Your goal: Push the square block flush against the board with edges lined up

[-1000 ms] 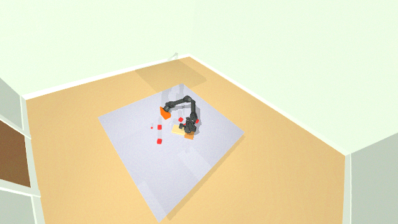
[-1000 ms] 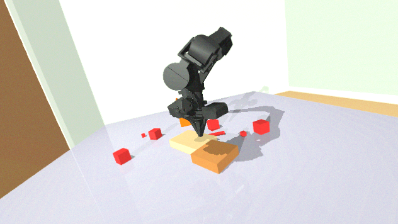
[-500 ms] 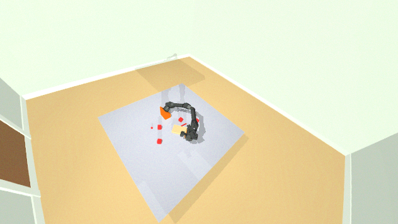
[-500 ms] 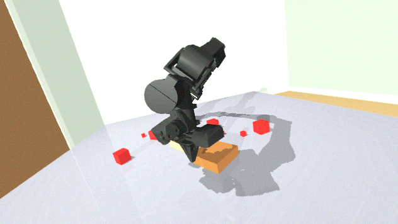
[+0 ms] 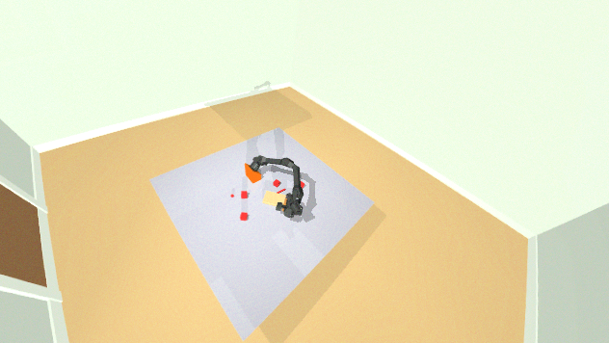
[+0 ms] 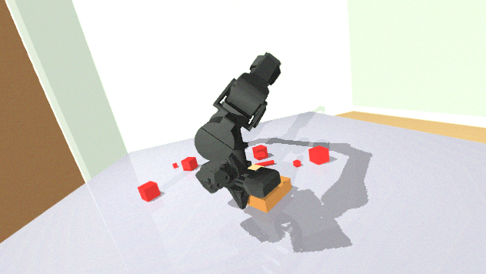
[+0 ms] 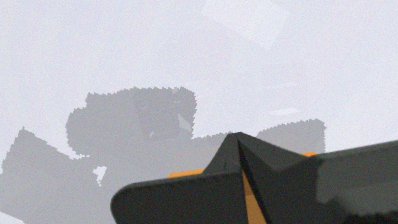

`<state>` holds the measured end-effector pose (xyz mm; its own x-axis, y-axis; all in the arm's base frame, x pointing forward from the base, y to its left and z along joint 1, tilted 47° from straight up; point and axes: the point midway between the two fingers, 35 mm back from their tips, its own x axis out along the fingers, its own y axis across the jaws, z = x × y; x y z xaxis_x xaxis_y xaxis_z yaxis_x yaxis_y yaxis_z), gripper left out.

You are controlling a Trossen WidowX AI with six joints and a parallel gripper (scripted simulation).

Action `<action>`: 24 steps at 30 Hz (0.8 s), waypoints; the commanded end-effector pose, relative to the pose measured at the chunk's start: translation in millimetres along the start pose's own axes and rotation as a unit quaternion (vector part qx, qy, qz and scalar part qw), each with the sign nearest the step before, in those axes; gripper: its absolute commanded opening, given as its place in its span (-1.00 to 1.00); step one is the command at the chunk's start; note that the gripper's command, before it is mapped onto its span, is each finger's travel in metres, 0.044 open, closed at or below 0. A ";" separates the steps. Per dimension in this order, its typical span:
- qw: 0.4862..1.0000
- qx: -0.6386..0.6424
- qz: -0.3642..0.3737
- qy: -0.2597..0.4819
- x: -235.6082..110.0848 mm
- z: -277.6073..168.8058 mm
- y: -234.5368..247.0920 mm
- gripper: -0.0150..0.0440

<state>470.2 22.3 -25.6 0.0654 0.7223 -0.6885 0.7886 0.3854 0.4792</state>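
The square block is orange and lies flat, partly hidden by the gripper; slivers of it show in the wrist view. The pale yellow board is mostly hidden behind the arm in the exterior view. My gripper is shut and empty. Its fingertips are low, beside the block's near left side in the exterior view; whether they touch it I cannot tell. The arm hides where block and board meet, so I cannot tell whether their sides touch or their edges are even.
Red cubes stand around the board. A thin red bar lies near the board, and a small red piece lies beyond it. The arm arches over this area.
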 end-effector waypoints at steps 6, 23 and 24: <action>1.000 0.004 -0.001 0.004 2.1 -11.5 -0.8 -0.49; 1.000 0.004 -0.001 0.004 2.1 -32.4 -0.7 -0.49; 1.000 0.004 -0.001 0.004 2.1 -33.7 -0.7 -0.49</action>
<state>454.5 35.9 -8.9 0.0731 0.7210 -0.6890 0.7898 0.3800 0.4815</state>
